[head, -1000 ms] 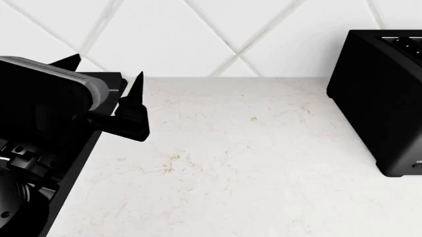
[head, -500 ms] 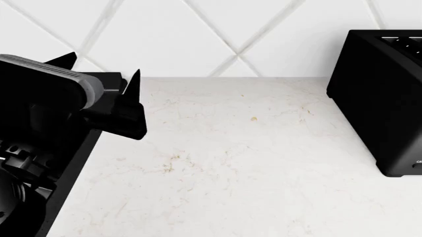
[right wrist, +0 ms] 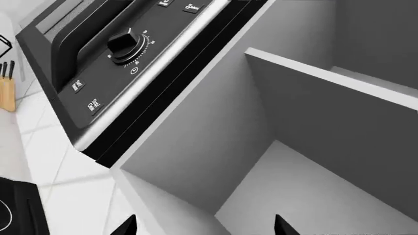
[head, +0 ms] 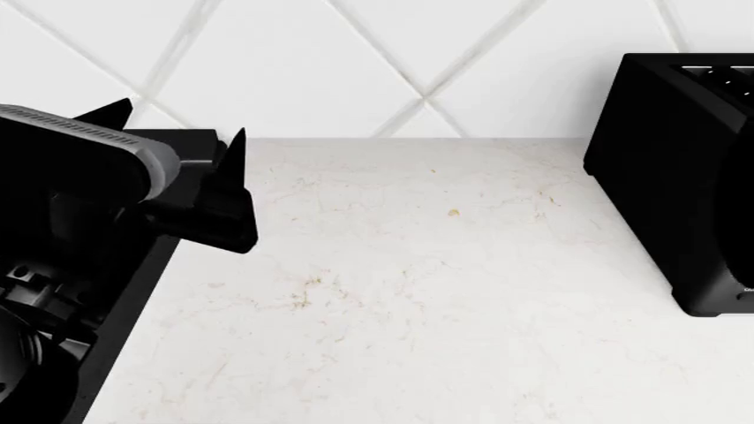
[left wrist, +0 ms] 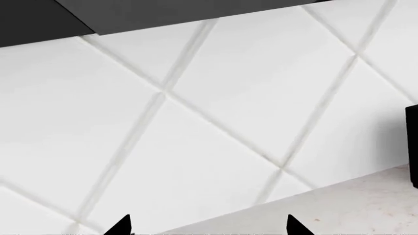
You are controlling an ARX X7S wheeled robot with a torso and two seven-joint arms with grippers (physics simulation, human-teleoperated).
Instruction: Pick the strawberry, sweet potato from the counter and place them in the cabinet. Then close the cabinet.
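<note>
The strawberry and the sweet potato are out of view in every frame. The white veined counter (head: 412, 283) fills the head view, and a strip of it (left wrist: 353, 205) shows in the left wrist view. My left gripper (head: 177, 124) hovers over the counter's left end by the stovetop, open and empty, facing the tiled wall (left wrist: 196, 122). The left gripper (left wrist: 207, 227) shows only its two spread tips there. My right gripper (right wrist: 204, 227) is open and empty, raised before the open cabinet (right wrist: 339, 112), whose grey shelf and walls show. Its fingertips are outside the head view.
A black toaster (head: 683, 177) stands at the counter's right end. The black stovetop (head: 71, 353) borders the counter on the left. Beside the cabinet hangs a black appliance panel with a knob (right wrist: 124, 44). A knife block (right wrist: 7, 88) is at that view's far edge.
My left gripper has drifted slightly left and down in the head view. Part of my right arm has come in at its right edge, in front of the toaster.
</note>
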